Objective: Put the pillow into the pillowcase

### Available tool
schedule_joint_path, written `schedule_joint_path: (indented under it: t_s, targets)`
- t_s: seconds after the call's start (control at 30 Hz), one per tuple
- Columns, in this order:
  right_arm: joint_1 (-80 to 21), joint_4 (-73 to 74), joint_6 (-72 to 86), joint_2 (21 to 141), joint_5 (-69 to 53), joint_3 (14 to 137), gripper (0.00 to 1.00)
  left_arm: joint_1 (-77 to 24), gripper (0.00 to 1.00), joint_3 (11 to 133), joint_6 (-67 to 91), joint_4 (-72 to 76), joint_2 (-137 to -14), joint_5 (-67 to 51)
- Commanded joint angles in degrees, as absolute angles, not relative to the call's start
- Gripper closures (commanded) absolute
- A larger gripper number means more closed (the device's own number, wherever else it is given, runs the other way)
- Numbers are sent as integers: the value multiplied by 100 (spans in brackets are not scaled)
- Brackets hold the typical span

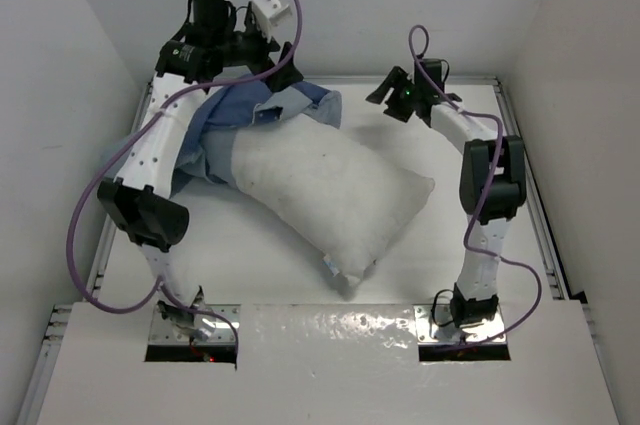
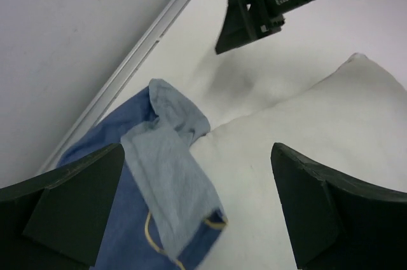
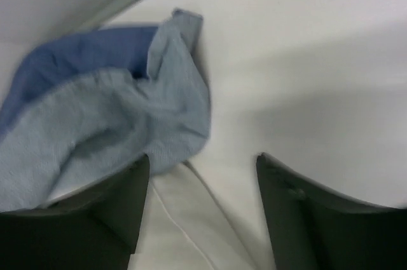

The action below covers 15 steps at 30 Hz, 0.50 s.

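Top external view: the pillow [image 1: 330, 195] is lying diagonally on the white worktop [image 1: 250, 275], its far left end covered by the bunched pillowcase [image 1: 250, 115]. The left end effector [image 1: 283, 67] is hovering over that cloth, and the right end effector [image 1: 392, 95] is hanging apart, off to the right.

Left wrist view: the left fingers [image 2: 76, 206] are standing wide apart, released, above pale lining and yellow stitching, the latter not showing in the overhead view.

Right wrist view, blurred: the right fingers [image 3: 299, 219] are closing, gripping nothing, over the pillowcase edge.
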<state>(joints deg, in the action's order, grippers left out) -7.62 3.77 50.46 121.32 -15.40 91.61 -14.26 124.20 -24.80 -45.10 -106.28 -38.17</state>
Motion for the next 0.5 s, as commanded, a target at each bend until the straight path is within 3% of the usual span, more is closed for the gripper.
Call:
schedule_joint_path:
  t_s: [0.0, 0.03, 0.07, 0.13, 0.2, 0.23, 0.3, 0.47]
  targets:
    - [-984, 1080, 3781, 11401, -1239, 9159, 36, -1415, 1, 12314, -2583, -5140, -10819, -3070]
    - [-1063, 1107, 3466, 11104, -1231, 8993, 78, -1415, 6, 12261, -2654, -5298, -10872, -2954]
    - [-1281, 1134, 3019, 10935, -1152, 8800, 100, -1415, 23, 12182, -2794, -5622, -11011, -2857]
    - [-1624, 1169, 2449, 10584, -802, 8528, 100, -1415, 34, 12112, -2778, -5809, -11161, -2752]
    - [-2263, 863, 1884, 10030, -256, 8176, 84, -1415, 31, 11963, -2673, -5766, -11302, -2533]
    - [-2476, 670, 1428, 9854, -203, 7721, 61, -1406, 26, 11892, -2620, -5687, -11329, -2462]
    - [-2969, 2, 1257, 9423, -403, 7262, 39, -1415, 16, 11708, -2540, -5467, -11373, -2461]
    - [-3997, -1202, 853, 9167, -370, 6136, 7, -1415, 15, 11479, -2426, -5300, -11505, -2058]
